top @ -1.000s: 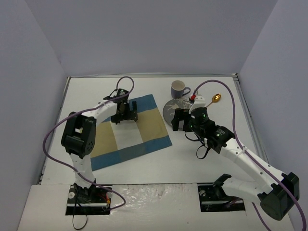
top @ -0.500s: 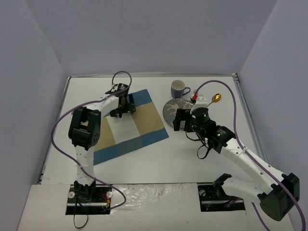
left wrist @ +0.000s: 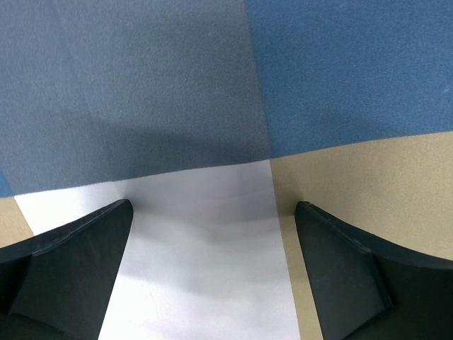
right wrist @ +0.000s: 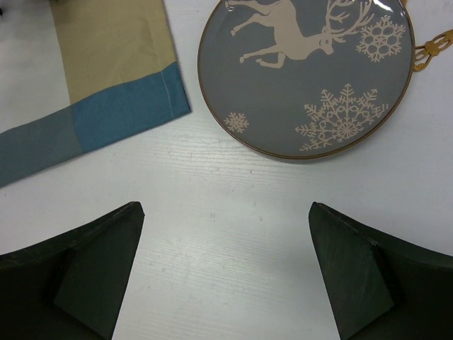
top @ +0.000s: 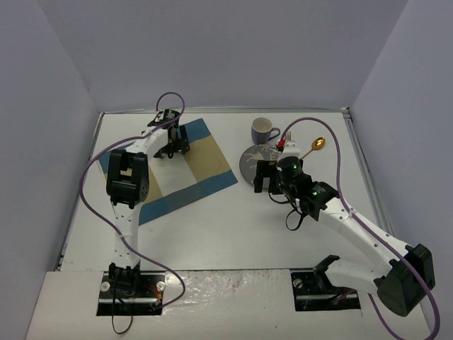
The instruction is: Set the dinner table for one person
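Underneath everything, the white table [top: 233,234] fills the enclosure floor. On its far-left part lies the blue-and-tan placemat [top: 205,166], askew. To its right sits a grey reindeer plate [right wrist: 304,78], with a mug [top: 264,131] just beyond and a gold spoon [top: 318,144] nearby. The left pincer [left wrist: 212,212] gapes wide over the placemat, empty. The right pincer [right wrist: 226,209] gapes wide over bare table beside the plate.

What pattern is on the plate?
The plate shows white reindeer and snowflakes on grey-blue; right wrist view.
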{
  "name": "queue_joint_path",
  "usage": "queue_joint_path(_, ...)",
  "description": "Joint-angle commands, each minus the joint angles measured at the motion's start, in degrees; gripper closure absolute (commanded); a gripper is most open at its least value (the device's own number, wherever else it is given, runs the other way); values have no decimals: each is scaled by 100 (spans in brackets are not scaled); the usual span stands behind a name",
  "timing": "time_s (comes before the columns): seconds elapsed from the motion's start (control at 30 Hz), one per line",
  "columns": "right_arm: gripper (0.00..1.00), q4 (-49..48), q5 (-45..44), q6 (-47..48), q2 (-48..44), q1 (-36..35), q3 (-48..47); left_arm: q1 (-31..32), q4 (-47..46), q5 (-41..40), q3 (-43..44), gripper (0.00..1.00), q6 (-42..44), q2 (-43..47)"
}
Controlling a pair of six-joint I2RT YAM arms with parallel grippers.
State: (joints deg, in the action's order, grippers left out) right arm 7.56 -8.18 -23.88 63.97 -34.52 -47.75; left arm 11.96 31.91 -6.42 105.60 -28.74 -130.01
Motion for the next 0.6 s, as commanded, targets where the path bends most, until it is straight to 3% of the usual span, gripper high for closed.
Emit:
queue_joint_path(0.0, 0, -264, -83, 13, 25, 36, -235, -104, 340, -162, 186, 3, 515, -158)
queue_joint_path(0.4, 0, -281, -44, -12, -78, 33, -156, -141, 370, -149, 147, 3, 835, -139)
queue_joint_path(0.57, 0, -290, -17, 7, -139, 34, -183, -141, 407, -130, 68, 3, 808, 516)
